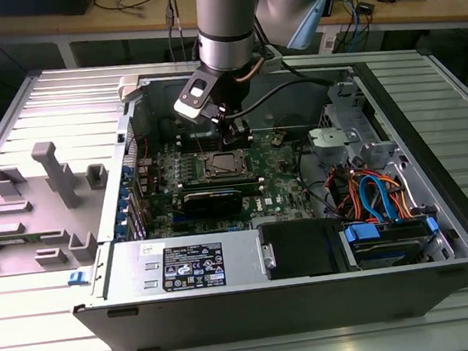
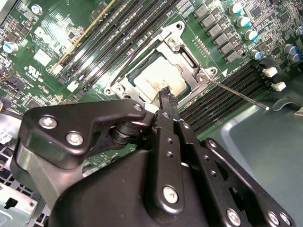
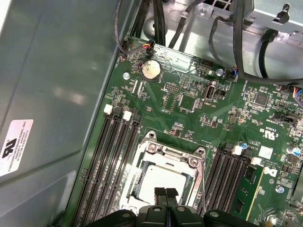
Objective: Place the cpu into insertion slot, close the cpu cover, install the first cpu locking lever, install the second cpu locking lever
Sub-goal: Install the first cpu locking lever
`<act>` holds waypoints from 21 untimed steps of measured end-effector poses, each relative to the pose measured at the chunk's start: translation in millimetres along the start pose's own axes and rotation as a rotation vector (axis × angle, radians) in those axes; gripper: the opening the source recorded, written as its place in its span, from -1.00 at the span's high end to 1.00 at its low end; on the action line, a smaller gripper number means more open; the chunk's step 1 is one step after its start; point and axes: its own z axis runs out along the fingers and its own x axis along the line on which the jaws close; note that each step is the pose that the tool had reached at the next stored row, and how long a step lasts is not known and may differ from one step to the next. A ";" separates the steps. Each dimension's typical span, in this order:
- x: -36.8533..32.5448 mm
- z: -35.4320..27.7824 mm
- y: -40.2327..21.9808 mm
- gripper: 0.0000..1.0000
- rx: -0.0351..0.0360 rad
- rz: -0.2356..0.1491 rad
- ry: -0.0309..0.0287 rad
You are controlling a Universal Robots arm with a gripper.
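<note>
Already the cpu [image 2: 156, 75] lies flat in the insertion slot [image 3: 136, 182]. Its dull silver top shows through the window of the cpu cover [image 2: 179, 43], which appears folded down over it, likely to hold the chip seated. A thin locking lever [image 2: 236, 94] juts free beside the socket, seemingly unlatched. The hand [image 2: 165, 93] points straight down from the arm into the open computer case [image 1: 438, 230]. Its fingertips are pressed together on nothing, at the cover's edge; whether they touch it I cannot tell.
</note>
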 end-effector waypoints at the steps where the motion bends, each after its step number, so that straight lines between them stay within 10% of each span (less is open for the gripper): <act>1: 0.0 0.0 0.0 0.79 0.0000 0.000 0.0000; 21: 0.0 0.0 0.0 0.79 -0.0001 -0.039 -0.0003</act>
